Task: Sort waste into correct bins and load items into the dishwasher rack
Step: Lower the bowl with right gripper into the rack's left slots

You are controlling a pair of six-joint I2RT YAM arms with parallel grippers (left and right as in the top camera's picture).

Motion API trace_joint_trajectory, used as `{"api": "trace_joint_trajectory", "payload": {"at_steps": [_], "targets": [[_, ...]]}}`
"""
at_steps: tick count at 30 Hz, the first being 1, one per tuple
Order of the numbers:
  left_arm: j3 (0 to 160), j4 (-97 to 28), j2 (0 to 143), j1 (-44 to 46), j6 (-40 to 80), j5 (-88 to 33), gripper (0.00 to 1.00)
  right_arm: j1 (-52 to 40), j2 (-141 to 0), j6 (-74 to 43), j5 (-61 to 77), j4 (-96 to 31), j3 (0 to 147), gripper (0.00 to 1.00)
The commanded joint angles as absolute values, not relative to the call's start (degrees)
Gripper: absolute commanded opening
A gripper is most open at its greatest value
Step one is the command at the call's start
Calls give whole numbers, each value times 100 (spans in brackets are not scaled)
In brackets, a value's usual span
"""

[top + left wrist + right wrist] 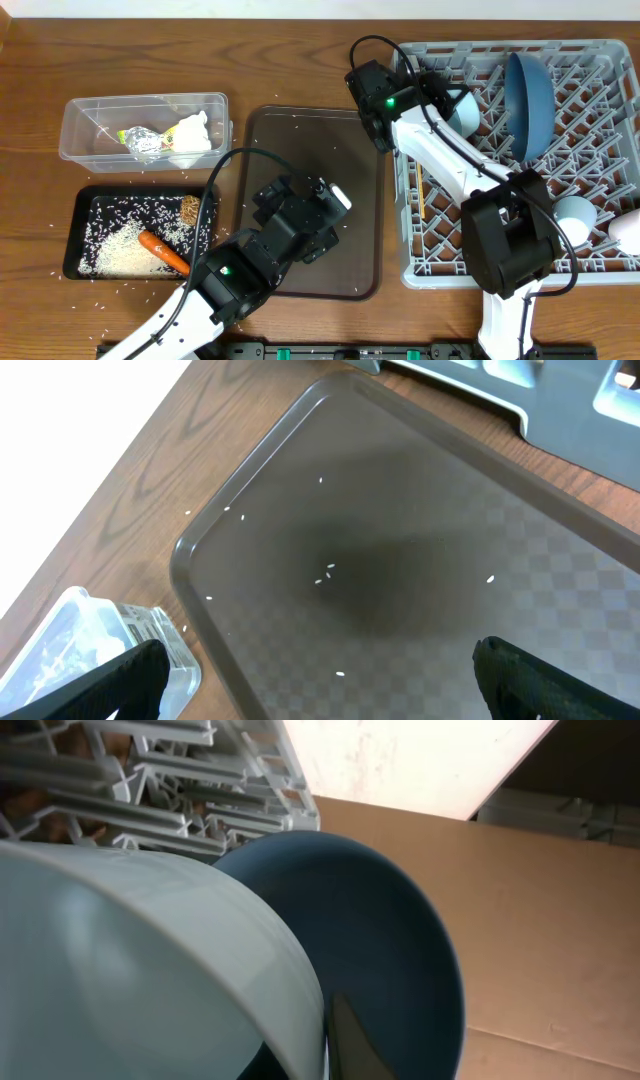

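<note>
white-inside light-blue round bowl (pixel 150 980), 10 o'clock corner of grey pegged plastic rack (pixel 440 275), beside upright blue plate (pixel 390 940) | likely stiff, slick, chippable; pinch rim | right end effector (pixel 448 102) at bowl, cannot tell if clamped | left end effector (pixel 330 695) wide, empty

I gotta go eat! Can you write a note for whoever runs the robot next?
Left gripper: open, empty, over the brown tray.
Right gripper: at the bowl in the rack, grip unclear.
Done: wrappers and tissue in the clear box; carrot, rice, food lump in the black tray; plate, blue cup, pink cup in the rack.
To do: stray grains on the brown tray.
</note>
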State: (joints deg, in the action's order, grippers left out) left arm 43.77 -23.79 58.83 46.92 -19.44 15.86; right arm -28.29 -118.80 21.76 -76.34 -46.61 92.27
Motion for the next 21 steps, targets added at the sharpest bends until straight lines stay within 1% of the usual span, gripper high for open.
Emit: {"api": "trace_joint_trajectory", "payload": {"at_steps": [1, 4, 9, 14, 21], "targets": [[4480, -2377, 5916, 4665, -1872, 1662, 98, -3052, -11917, 1605, -7087, -4915, 9255, 1], [4480, -2377, 5916, 4665, -1872, 1662, 98, -3063, -11917, 1225, -6960, -5330, 9255, 1], [4480, -2377, 5916, 4663, -1872, 1662, 98, -3173, -11917, 624, -6326, -5811, 9255, 1], [4480, -2377, 5916, 4665, -1872, 1662, 98, -3330, -11917, 469, -5830, -5992, 9255, 2], [4480, -2377, 5916, 4665, -1872, 1662, 98, -3527, -11917, 325, -5520, -6128, 9255, 4]]}}
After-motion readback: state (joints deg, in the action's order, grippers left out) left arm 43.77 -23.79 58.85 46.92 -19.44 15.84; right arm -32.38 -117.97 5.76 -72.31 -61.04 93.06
